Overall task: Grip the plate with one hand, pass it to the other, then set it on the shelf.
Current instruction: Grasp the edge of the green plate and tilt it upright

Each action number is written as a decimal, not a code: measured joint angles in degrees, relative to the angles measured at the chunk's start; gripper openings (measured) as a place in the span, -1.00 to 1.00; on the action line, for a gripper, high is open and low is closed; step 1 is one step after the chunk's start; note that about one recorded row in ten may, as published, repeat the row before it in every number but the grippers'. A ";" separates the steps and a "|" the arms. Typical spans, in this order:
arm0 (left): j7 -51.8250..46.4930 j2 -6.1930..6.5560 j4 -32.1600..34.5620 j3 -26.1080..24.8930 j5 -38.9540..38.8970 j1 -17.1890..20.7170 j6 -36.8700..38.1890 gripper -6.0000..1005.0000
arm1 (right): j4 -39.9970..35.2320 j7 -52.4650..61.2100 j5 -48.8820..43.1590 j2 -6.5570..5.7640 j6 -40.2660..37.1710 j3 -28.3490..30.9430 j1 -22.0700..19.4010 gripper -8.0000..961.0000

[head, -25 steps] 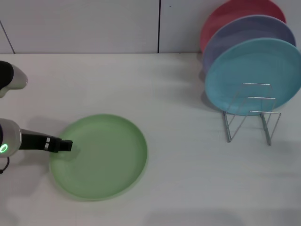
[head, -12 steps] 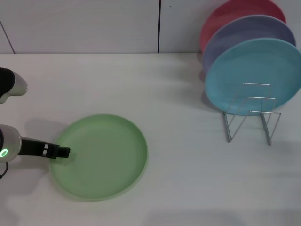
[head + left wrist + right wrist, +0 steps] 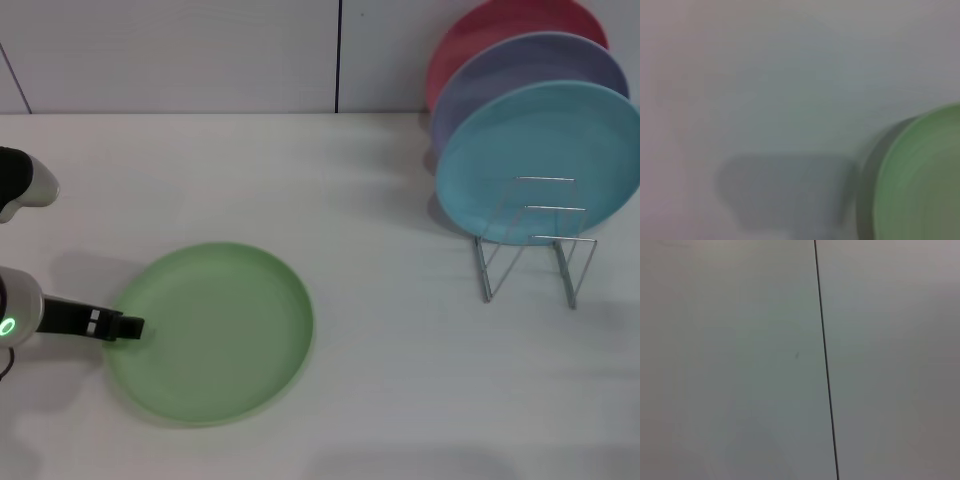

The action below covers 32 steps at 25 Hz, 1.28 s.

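Observation:
The light green plate (image 3: pixel 210 332) lies flat on the white table (image 3: pixel 380 330), at the near left. My left gripper (image 3: pixel 128 327), black on a silver-white arm with a green light, reaches in from the left edge of the head view, and its tip is at the plate's left rim. The left wrist view shows part of the green plate (image 3: pixel 925 185) and the gripper's shadow on the table, but not the fingers. The silver wire shelf (image 3: pixel 535 245) stands at the right. My right gripper is out of view.
A turquoise plate (image 3: pixel 540 160), a lavender plate (image 3: pixel 520 75) and a red plate (image 3: pixel 500 30) stand upright in the shelf, with free wire loops in front. The right wrist view shows only a pale wall with a dark seam (image 3: pixel 825 365).
My left gripper has drawn back to the left and nearer to me, from over the plate's rim to its left edge. The plate has barely moved.

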 joint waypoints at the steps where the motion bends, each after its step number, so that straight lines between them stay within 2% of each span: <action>1: -0.50 -0.01 -0.02 0.10 0.74 0.00 -0.03 0.53 | 0.00 0.00 0.00 0.00 0.00 -0.01 0.01 0.70; 6: -3.09 -0.05 0.03 0.65 3.70 -0.56 -0.52 0.51 | 0.00 0.00 0.00 0.00 0.00 -0.04 -0.03 0.70; 32: -3.55 -0.17 -1.42 0.77 3.25 -2.34 -4.61 0.47 | 0.01 -0.35 -0.13 0.00 0.07 -0.04 -0.26 0.70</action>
